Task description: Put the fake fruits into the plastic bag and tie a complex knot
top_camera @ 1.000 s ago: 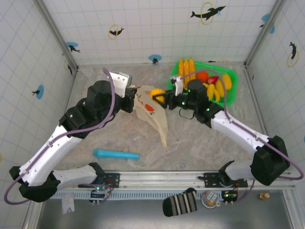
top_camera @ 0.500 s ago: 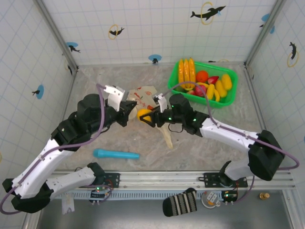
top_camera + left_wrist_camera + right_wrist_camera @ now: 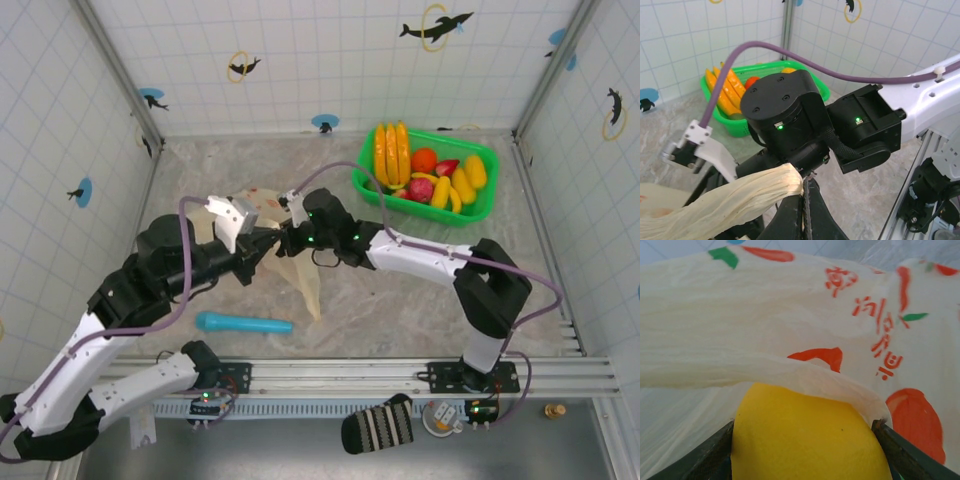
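The left gripper [image 3: 803, 212] stands at the bottom centre of the left wrist view with its jaws pressed together on a twisted, rope-like bunch of the bag [image 3: 725, 207], which runs off toward the lower left of that frame. In the top view this gripper sits left of centre, and the bag's cream film hangs from it in a point toward the lower middle of the table [image 3: 420, 290]. The right gripper [image 3: 288, 241] meets it from the right, just beside it at the bag's mouth. In the right wrist view its dark fingers [image 3: 715, 452] stand fairly wide apart, clamped on either side of a yellow fruit [image 3: 807, 435] at the bottom of the frame. A thin lip of the bag lies over the fruit's top. Behind it the film carries red round prints, small green leaf marks and a column of red characters [image 3: 880, 315] at upper right, too warped to read. The other fruits lie in a green basket [image 3: 487, 195] at the upper right of the top view: bananas [image 3: 391, 152], an orange round [image 3: 424, 159], red pieces [image 3: 440, 170] and yellow ones [image 3: 476, 171]. A blue tube [image 3: 243, 323] lies at lower left, well apart from the bag.
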Available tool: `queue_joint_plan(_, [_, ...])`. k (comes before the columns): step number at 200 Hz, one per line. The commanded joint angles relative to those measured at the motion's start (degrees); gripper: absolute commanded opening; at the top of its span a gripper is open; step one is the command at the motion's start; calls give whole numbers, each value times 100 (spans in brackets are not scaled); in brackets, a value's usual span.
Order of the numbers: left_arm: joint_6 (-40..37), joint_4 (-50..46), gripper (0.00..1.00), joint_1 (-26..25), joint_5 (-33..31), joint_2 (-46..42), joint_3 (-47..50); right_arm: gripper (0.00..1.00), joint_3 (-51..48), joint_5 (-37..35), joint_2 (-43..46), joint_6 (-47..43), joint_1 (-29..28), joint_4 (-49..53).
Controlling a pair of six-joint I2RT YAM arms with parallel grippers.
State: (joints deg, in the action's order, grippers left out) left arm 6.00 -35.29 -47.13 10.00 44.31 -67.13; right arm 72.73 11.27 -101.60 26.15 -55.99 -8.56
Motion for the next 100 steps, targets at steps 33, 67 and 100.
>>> queue_joint_plan(33, [-65,248,0,46,265,17,-165,61,1022,-2782,-738,-54,-92,718])
queue_joint_plan(67, [-70,154,0,46,187,-84,-277,62,1243,-3170,-879,-110,69,786])
queue_joint_plan(100, [-133,154,0,48,0,15,-196,62,760,-502,-795,-53,70,-547])
